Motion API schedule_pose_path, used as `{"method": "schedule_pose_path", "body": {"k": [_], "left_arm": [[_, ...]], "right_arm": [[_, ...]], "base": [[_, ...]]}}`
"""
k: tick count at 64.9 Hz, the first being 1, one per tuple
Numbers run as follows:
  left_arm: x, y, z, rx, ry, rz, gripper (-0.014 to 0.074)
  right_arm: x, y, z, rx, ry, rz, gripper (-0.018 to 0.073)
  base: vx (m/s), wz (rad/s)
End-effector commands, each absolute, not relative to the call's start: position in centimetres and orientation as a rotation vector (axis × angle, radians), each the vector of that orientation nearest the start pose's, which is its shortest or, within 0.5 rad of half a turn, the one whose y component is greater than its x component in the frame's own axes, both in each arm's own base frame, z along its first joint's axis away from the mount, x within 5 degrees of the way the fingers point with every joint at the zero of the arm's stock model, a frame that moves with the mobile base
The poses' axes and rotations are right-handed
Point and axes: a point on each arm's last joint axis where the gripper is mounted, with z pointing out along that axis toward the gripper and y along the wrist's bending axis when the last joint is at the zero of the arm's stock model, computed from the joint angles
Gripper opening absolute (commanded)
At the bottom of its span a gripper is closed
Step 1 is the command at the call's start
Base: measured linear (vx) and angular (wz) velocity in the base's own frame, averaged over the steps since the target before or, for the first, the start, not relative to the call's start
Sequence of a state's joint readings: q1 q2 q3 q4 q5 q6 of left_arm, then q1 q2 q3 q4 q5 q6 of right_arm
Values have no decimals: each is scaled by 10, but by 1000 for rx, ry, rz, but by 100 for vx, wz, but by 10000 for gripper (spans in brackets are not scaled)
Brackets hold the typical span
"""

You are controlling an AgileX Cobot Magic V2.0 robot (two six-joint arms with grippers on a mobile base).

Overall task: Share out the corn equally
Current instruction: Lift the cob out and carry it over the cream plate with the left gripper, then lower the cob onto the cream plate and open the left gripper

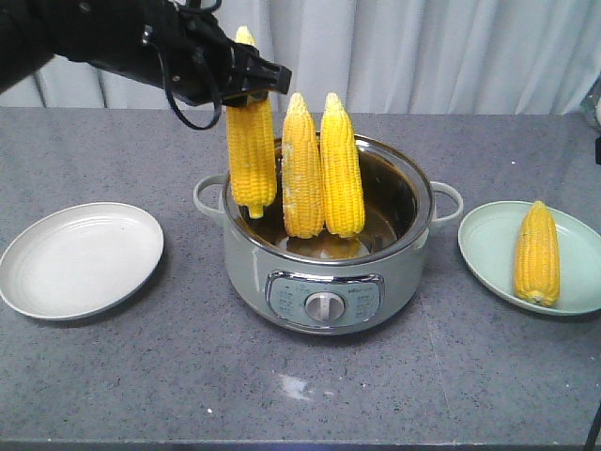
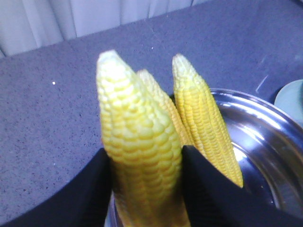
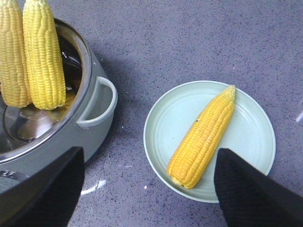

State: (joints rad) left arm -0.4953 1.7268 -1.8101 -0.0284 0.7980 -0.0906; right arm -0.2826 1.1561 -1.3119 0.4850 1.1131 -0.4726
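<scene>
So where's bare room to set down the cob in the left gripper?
The white plate, left of the pot, is wholly bare. The green plate has room on its pot side, beside the lying cob. The table before the pot is bare too. The pot is crowded: two standing cobs beside the held cob in the left gripper.

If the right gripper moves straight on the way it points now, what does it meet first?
Probably the corn cob lying on the pale green plate: it lies ahead, framed between the open fingers of the right gripper. Depth is unclear, so the plate's rim might come first.
</scene>
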Motion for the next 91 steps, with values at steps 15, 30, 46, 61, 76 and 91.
{"method": "schedule_pose_path", "body": {"k": [15,30,46,61,76,91], "left_arm": [[309,-155,476,374,1988,-246,35],[316,-115,463,221,2164,-8,38],[319,-77,446,74,2371,130,38],[339,-72,420,77,2483,186,38],[359,-79,394,101,2555,198,38],[369,-83,376,141,2623,123,38]], "right_arm": [[215,-22,432,-149,2216,239,545],[215,-22,432,-149,2216,239,545],[215,-22,432,-149,2216,239,545],[215,-22,432,-149,2216,239,545],[215,-22,432,-149,2216,240,545],[215,-22,432,-150,2218,240,545]], "base": [[0,0],[0,0],[0,0],[0,0],[0,0],[0,0]]}}
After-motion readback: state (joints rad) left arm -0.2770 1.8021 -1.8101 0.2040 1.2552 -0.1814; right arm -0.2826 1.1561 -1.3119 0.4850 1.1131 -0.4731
